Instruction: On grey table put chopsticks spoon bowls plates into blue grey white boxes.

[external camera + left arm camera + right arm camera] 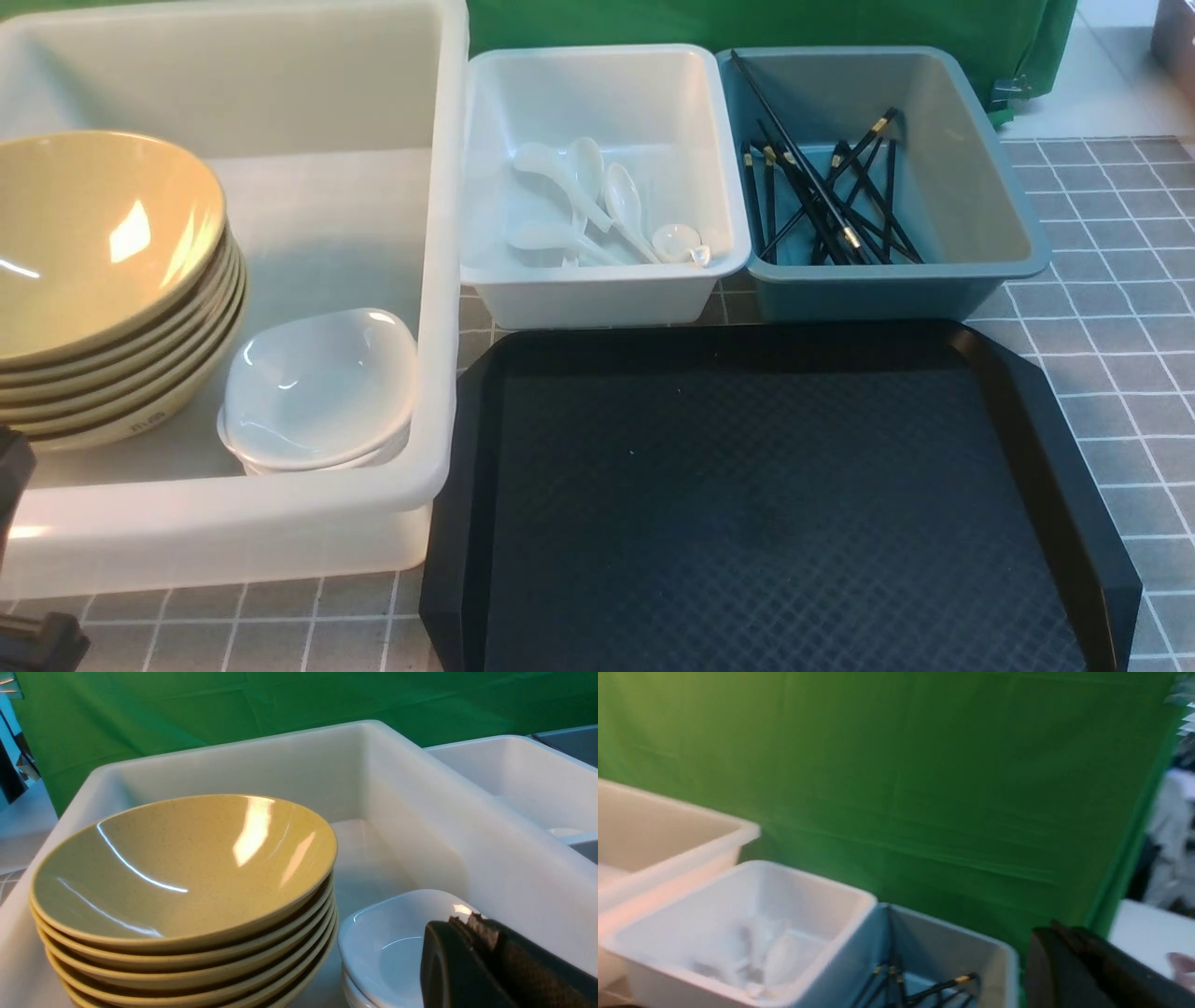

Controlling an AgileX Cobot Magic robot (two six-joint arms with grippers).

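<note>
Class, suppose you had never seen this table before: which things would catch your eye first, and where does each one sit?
The stack of yellow bowls in the big white box on the left stands out first, with white dishes stacked beside it. Next, the black tray lies bare in front. Behind it, white spoons fill the small white box, and black chopsticks the blue box.

Both the left gripper [472, 933] and the right gripper [1064, 942] are closed and hold nothing.

Glossy glazed bowls [98, 280] — speckled, mirror-bright; smooth plastic boxes [439, 280]; matt, diamond-textured black tray [775, 504]; gridded cloth over tabletop [1120, 373] — creased green fabric backdrop [924, 788].
</note>
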